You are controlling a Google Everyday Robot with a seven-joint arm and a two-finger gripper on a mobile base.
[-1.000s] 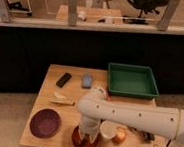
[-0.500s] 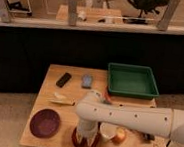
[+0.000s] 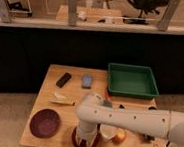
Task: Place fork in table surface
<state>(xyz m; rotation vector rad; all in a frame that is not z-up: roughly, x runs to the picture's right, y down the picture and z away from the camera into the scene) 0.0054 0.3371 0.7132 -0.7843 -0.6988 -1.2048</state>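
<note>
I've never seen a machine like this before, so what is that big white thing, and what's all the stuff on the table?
The big white thing is a robot's arm. It reaches in from the right. At its end is the gripper, which is the robot's hand. It hangs low over a red bowl at the front edge of the table.

There is only one picture, and it looks down on the table from in front.

On the table are a green tray, a purple plate, a black thing, a blue thing and a flat yellow thing. Beside the red bowl stand a white cup and an orange fruit.

The robot's job is to put a fork on the table, but I can't make the fork out here, or tell whether the gripper holds anything.
</note>
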